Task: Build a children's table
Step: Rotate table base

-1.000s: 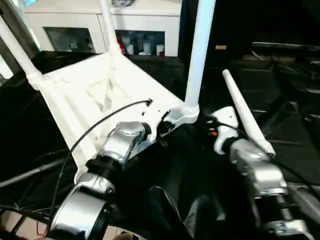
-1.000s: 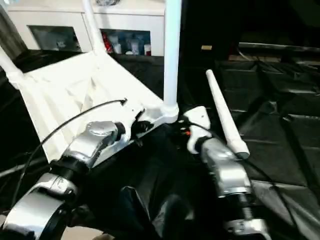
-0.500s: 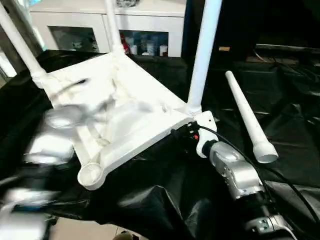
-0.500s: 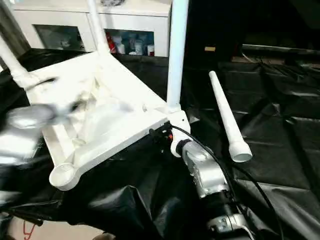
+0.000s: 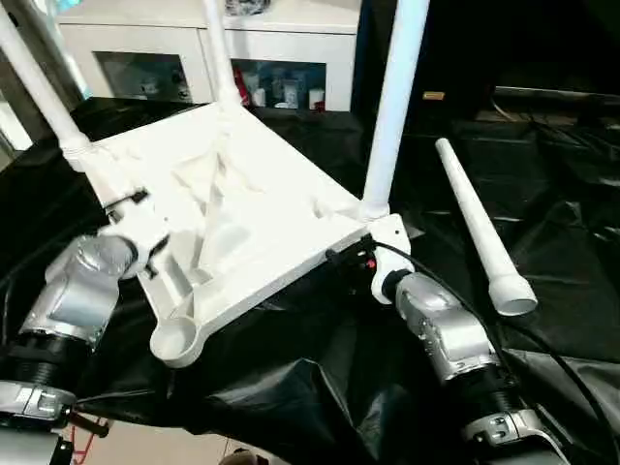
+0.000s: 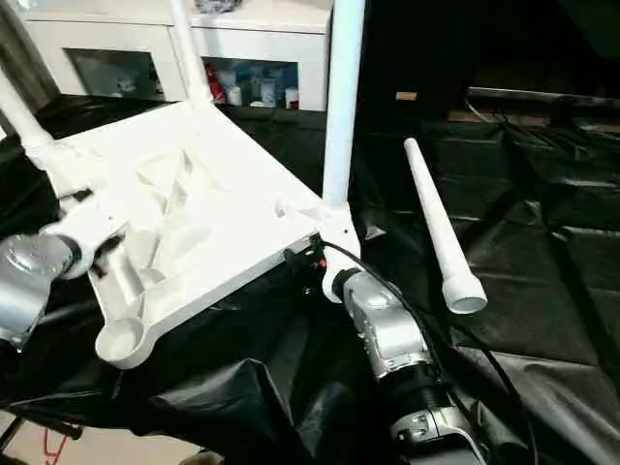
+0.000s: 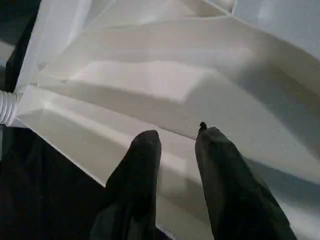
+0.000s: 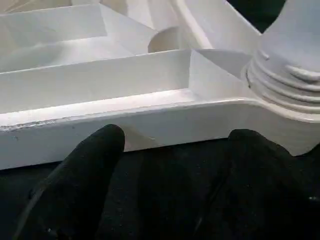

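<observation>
Table top (image 5: 252,223) lies upside down on the surface (image 5: 572,242), which is draped in black, creased, glossy sheeting. White plastic, rectangular, underside ribbed with diagonal webs, rounded sockets at the corners. Three legs (image 5: 392,107) stand upright in the far and right sockets — long white tapered tubes. Near-left socket (image 5: 177,339) is an open round cup. Fourth leg (image 5: 480,228) lies loose on the sheeting to the right, well apart from the top, wide end nearer.

Left gripper (image 7: 177,137) over the top's left edge: black fingers a narrow gap apart, holding nothing, tips just above a rib. Right gripper (image 8: 175,137) at the near-right corner below the rim, spread wide, empty, beside the ridged collar of the right leg.

White cabinet (image 5: 281,44) with glass doors at the far side.
</observation>
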{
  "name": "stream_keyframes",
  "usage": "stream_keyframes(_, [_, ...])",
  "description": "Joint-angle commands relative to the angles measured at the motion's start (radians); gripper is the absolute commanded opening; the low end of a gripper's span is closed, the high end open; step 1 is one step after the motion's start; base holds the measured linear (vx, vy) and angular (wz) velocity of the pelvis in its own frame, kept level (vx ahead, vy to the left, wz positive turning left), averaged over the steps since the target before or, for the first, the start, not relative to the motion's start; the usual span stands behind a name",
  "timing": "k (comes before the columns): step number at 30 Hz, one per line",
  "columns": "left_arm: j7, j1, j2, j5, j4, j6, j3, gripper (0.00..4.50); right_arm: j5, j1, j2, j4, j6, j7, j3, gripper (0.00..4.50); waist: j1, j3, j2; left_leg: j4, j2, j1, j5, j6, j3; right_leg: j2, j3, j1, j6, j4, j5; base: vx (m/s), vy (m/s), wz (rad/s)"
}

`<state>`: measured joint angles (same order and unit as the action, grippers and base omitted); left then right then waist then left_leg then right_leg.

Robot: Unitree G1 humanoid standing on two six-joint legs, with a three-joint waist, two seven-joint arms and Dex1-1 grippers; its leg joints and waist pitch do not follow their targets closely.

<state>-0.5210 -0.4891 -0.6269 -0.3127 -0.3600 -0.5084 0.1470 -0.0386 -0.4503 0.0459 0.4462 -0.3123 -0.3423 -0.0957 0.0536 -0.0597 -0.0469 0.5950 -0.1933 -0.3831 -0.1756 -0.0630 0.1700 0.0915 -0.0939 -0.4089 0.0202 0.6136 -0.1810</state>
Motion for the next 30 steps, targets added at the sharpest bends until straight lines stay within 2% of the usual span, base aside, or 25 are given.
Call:
stream_keyframes(1, [-0.026,0.017,-0.015,-0.021,-0.005,-0.03,0.027,1.43,0.006,-0.022,-0.004,0.013,0.011,0.006,-0.004,3.88,0.001,0.077,-0.01,-0.071,-0.027,0.016,-0.2,-0.003,-0.012,0.053,0.053,0.055,0.207,-0.06,-0.107,0.0,0.0,0.0])
stream_keyframes(4, [0.005,0.012,-0.021,-0.027,-0.014,-0.032,0.012,1.09,0.006,-0.03,-0.005,0.024,0.017,0.005,-0.005,3.88,-0.003,0.075,-0.01,-0.071,-0.027,0.017,-0.216,-0.003,-0.011,0.053,0.053,0.055,0.205,-0.063,-0.132,0.0,0.0,0.0])
stream_keyframes(7, [-0.011,0.008,-0.033,-0.021,-0.019,-0.036,0.01,1.06,0.005,-0.037,-0.003,0.036,0.02,0.003,-0.005,3.88,-0.002,0.077,-0.011,-0.07,-0.027,0.019,-0.213,-0.003,-0.011,0.053,0.053,0.054,0.206,-0.064,-0.128,0.0,0.0,0.0])
stream_keyframes(11, [-0.024,0.006,-0.041,-0.017,-0.02,-0.043,0.014,0.7,0.008,-0.047,-0.002,0.055,0.026,0.0,-0.005,3.88,0.0,0.077,-0.01,-0.07,-0.027,0.019,-0.204,0.001,-0.012,0.052,0.052,0.054,0.213,-0.061,-0.113,0.0,0.0,0.0])
stream_keyframes(14, [-0.12,0.021,-0.046,0.011,-0.008,-0.028,0.039,0.61,0.007,-0.06,-0.004,0.077,0.035,-0.001,-0.003,3.88,0.0,0.077,-0.01,-0.07,-0.027,0.018,-0.205,0.0,-0.011,0.054,0.053,0.054,0.217,-0.061,-0.12,0.0,0.0,0.0])
stream_keyframes(16, [-0.224,0.043,-0.049,0.052,0.033,-0.019,0.071,0.27,0.007,-0.076,-0.008,0.108,0.054,-0.005,-0.004,3.88,0.0,0.075,-0.01,-0.072,-0.028,0.017,-0.225,-0.006,-0.012,0.057,0.054,0.055,0.217,-0.063,-0.144,0.0,0.0,0.0])
stream_keyframes(18, [-0.31,0.062,-0.062,0.077,0.077,-0.014,0.106,0.15,0.008,-0.091,-0.012,0.139,0.073,-0.018,-0.009,3.88,0.0,0.075,-0.014,-0.072,-0.029,0.018,-0.24,-0.01,-0.013,0.06,0.055,0.053,0.223,-0.063,-0.154,0.0,0.0,0.0])
stream_keyframes(19, [-0.31,0.062,-0.062,0.077,0.077,-0.014,0.106,0.15,0.008,-0.091,-0.012,0.139,0.073,-0.018,-0.009,3.88,-0.003,0.075,-0.011,-0.074,-0.03,0.016,-0.245,-0.011,-0.013,0.059,0.055,0.055,0.223,-0.063,-0.156,0.0,0.0,0.0])
stream_keyframes(21, [-0.401,0.077,-0.092,0.082,0.124,-0.022,0.159,0.06,0.01,-0.111,-0.017,0.173,0.092,-0.032,-0.016,3.88,-0.006,0.074,-0.012,-0.075,-0.029,0.016,-0.25,-0.009,-0.015,0.059,0.054,0.056,0.222,-0.063,-0.166,0.0,0.0,0.0])
stream_keyframes(22, [-0.436,0.082,-0.098,0.09,0.137,-0.02,0.173,0.06,0.009,-0.118,-0.02,0.181,0.095,-0.035,-0.017,3.88,-0.008,0.072,-0.011,-0.074,-0.03,0.019,-0.258,-0.01,-0.013,0.058,0.055,0.053,0.224,-0.065,-0.175,0.0,0.0,0.0])
stream_keyframes(27, [-0.539,0.097,-0.11,0.129,0.192,-0.005,0.203,0.06,0.011,-0.14,-0.025,0.2,0.109,-0.051,-0.024,3.88,-0.012,0.071,-0.013,-0.076,-0.029,0.021,-0.264,-0.015,-0.012,0.054,0.055,0.054,0.227,-0.063,-0.172,0.0,0.0,0.0])
stream_keyframes(30, [-0.606,0.107,-0.108,0.183,0.255,-0.009,0.21,0.06,0.01,-0.147,-0.028,0.207,0.117,-0.063,-0.028,3.88,-0.012,0.07,-0.012,-0.077,-0.029,0.023,-0.279,-0.019,-0.012,0.056,0.056,0.055,0.228,-0.063,-0.192,0.0,0.0,0.0])
